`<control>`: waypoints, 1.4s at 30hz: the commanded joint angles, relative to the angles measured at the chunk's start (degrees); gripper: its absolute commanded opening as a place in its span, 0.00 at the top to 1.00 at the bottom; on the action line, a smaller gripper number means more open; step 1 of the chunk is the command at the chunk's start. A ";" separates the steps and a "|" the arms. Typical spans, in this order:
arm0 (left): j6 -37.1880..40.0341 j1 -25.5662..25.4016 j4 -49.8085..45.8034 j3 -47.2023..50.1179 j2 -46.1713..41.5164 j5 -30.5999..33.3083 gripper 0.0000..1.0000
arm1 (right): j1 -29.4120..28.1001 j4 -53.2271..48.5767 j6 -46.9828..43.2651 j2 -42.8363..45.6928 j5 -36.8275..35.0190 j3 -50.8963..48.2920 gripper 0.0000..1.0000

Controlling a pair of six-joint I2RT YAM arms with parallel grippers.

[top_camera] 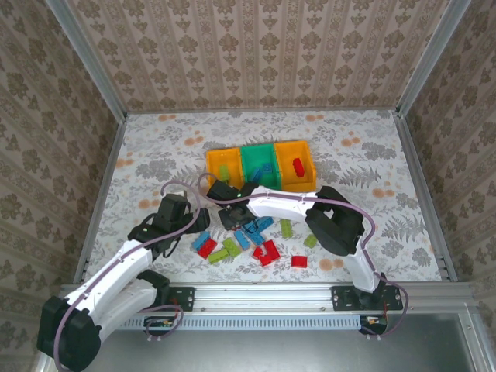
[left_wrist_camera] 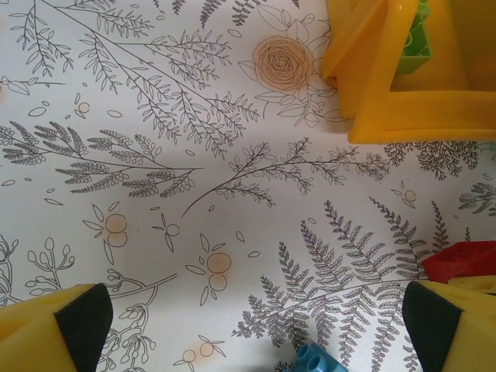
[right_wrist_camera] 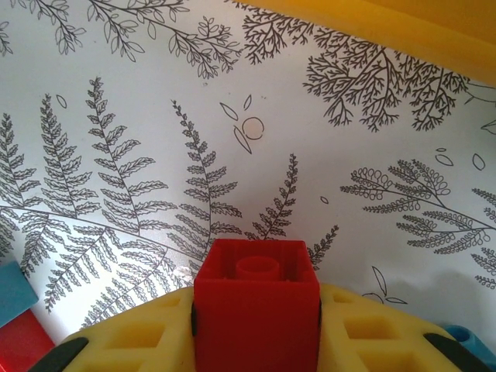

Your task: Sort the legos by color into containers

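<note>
Three bins stand in a row: a left orange bin (top_camera: pixel 214 160) holding a lime brick, a green bin (top_camera: pixel 260 151) holding blue bricks, and a right orange bin (top_camera: pixel 308 164) holding a red brick. Loose legos (top_camera: pixel 256 242) in red, blue and lime lie scattered in front of them. My right gripper (top_camera: pixel 234 218) hovers over the pile's far edge, shut on a red brick (right_wrist_camera: pixel 256 310) that is raised above the cloth. My left gripper (left_wrist_camera: pixel 256 325) is open and holds nothing. A blue brick (left_wrist_camera: pixel 314 359) lies just inside its span and a red brick (left_wrist_camera: pixel 461 260) sits by its right finger.
The left orange bin (left_wrist_camera: pixel 411 116), with a lime brick (left_wrist_camera: pixel 415 43) inside, lies ahead of the left gripper. An orange bin wall (right_wrist_camera: pixel 403 15) lies ahead of the right gripper. A blue brick (right_wrist_camera: pixel 15 291) and a red one (right_wrist_camera: pixel 23 345) lie at its left.
</note>
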State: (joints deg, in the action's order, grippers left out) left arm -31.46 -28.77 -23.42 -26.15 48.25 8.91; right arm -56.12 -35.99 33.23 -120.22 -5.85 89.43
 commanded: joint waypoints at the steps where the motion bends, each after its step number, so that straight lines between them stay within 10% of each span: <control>1: -1.06 0.27 -0.53 0.49 -0.85 0.64 0.00 | 0.79 1.95 1.02 4.61 -0.15 -1.23 0.69; 23: -2.20 0.03 2.33 1.10 0.54 -3.75 0.00 | 31.92 8.45 -4.11 23.96 -5.00 -17.49 0.68; 33: -2.62 -0.93 2.33 0.68 1.93 -3.96 0.00 | 34.23 6.20 -5.60 13.90 -3.59 -9.65 0.62; 42: -2.90 -2.14 1.98 0.40 2.12 -3.22 0.00 | 34.15 7.51 -5.22 16.63 -0.83 -11.37 0.35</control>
State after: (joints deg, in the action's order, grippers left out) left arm -33.10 -30.37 -21.82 -25.89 50.19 5.39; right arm -22.13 -28.01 28.23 -106.50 -8.03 78.43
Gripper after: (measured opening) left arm 0.999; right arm 0.647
